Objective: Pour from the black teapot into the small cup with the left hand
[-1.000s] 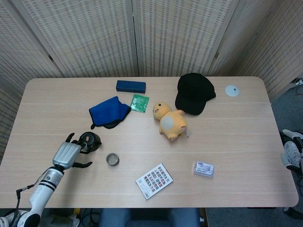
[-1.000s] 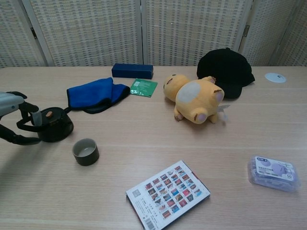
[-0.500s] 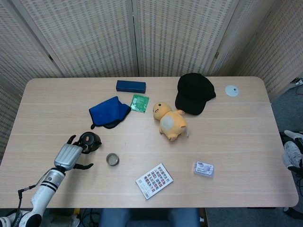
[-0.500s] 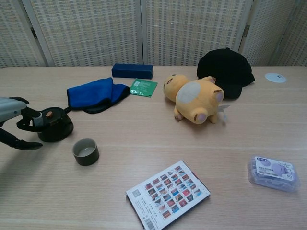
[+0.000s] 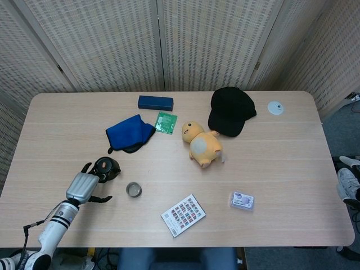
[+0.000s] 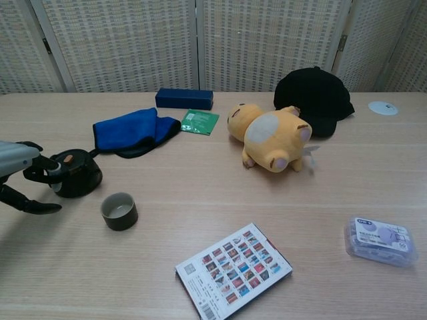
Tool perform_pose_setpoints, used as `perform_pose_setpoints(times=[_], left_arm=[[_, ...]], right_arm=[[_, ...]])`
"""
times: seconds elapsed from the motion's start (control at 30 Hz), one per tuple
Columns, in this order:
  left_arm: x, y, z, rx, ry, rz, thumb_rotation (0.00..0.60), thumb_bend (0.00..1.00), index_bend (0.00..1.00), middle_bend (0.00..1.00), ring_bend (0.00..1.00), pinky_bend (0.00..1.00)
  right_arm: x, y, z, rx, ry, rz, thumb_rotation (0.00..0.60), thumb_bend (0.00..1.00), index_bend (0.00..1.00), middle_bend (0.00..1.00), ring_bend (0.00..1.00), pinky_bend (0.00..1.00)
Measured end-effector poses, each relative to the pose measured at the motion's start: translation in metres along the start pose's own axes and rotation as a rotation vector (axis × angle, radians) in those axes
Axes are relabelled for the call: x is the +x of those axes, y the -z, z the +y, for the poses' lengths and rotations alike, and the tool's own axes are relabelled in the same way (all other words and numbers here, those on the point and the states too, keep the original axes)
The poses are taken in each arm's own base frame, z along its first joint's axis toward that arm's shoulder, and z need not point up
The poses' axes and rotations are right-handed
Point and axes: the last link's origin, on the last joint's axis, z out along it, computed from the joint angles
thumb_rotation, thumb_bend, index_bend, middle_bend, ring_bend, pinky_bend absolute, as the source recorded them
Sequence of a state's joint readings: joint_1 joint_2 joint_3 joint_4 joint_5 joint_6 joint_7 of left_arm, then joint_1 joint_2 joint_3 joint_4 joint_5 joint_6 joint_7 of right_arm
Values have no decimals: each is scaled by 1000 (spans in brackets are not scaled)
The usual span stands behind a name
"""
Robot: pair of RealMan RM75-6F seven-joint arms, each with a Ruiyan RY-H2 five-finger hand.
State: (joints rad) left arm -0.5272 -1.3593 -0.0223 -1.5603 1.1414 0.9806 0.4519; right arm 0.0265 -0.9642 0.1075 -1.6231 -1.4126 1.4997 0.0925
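Observation:
The black teapot (image 5: 107,167) (image 6: 77,173) stands upright near the table's front left. The small dark cup (image 5: 133,189) (image 6: 119,211) stands a short way to its right and nearer to me. My left hand (image 5: 81,185) (image 6: 17,173) lies just left of the teapot with its fingers spread. Its upper fingers reach to the teapot's near side, while the thumb points along the table below. I cannot tell whether the fingers touch the pot, and nothing is held. My right hand shows in neither view.
Behind the teapot lies a blue cloth (image 5: 130,133), then a green packet (image 5: 166,122) and a blue box (image 5: 155,102). A yellow plush (image 5: 202,145) and black cap (image 5: 232,111) sit mid-table. A picture card (image 5: 183,215) and a small plastic box (image 5: 242,200) lie front right.
My left hand has sunk very slightly but stays at the teapot's near side. Teapot and cup have not moved.

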Motion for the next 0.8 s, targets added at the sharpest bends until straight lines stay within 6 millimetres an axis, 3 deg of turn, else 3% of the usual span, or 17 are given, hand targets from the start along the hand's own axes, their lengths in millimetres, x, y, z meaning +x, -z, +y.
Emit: perform_pose_setpoints(times=[0.5, 0.8], left_arm=[[-7, -5, 2, -4, 14, -21, 275, 185, 454, 345, 318, 0], [-8, -8, 3, -2, 30, -17, 276, 185, 606, 504, 447, 0]], right_arm=[[-1, -1, 1, -9, 6, -7, 600, 306, 228, 268, 173, 75], [-1, -2, 2, -15, 7, -3, 600, 307, 228, 268, 173, 71]])
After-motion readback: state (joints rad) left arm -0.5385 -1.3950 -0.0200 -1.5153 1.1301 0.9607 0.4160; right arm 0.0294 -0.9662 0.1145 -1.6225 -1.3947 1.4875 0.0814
